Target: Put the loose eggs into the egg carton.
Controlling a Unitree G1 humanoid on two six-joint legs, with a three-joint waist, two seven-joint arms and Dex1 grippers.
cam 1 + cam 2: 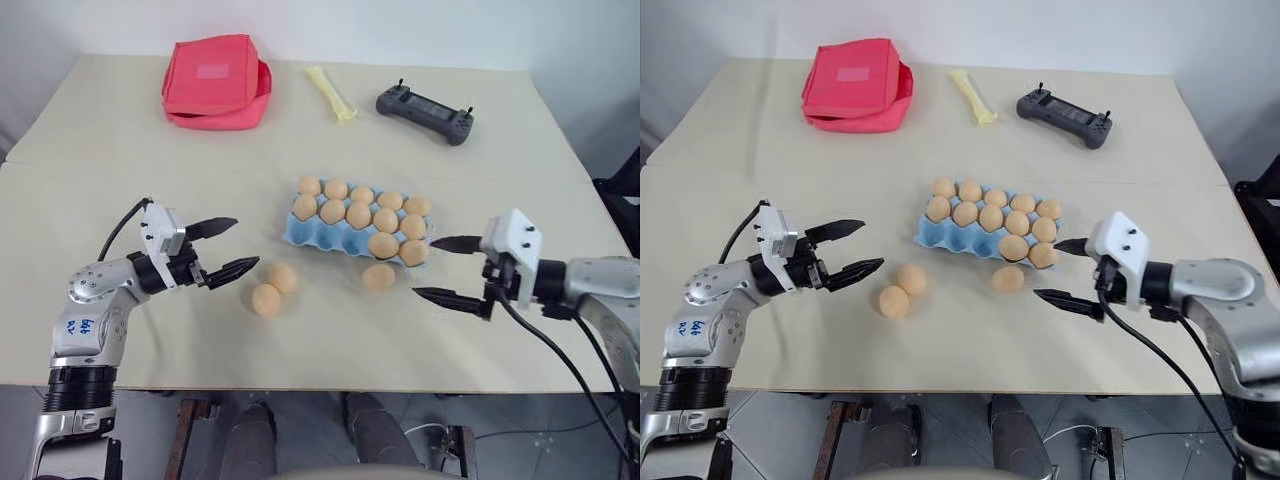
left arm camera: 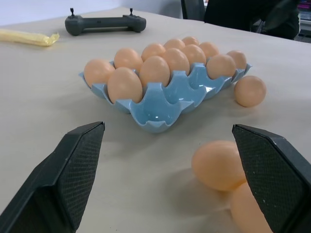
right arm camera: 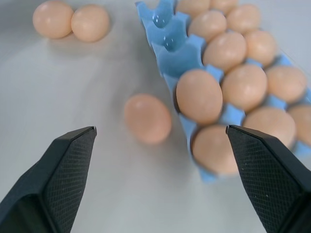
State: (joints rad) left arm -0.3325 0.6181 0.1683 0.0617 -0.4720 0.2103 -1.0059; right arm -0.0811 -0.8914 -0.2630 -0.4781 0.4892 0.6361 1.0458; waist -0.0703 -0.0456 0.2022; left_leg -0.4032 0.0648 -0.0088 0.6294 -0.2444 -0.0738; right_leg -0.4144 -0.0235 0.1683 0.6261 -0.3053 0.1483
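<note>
The light blue egg carton lies mid-table and holds several tan eggs; its near-left cups are empty. Two loose eggs touch each other on the table left of the carton's front. A third loose egg lies just in front of the carton's front edge. My left gripper is open, just left of the pair, pointing toward them. My right gripper is open and empty, right of the third egg and beside the carton's near-right corner. In the right wrist view that egg lies between the fingers' line.
A red fabric pouch sits at the back left. A yellow packet and a black controller lie along the back. The table's front edge runs just below both arms.
</note>
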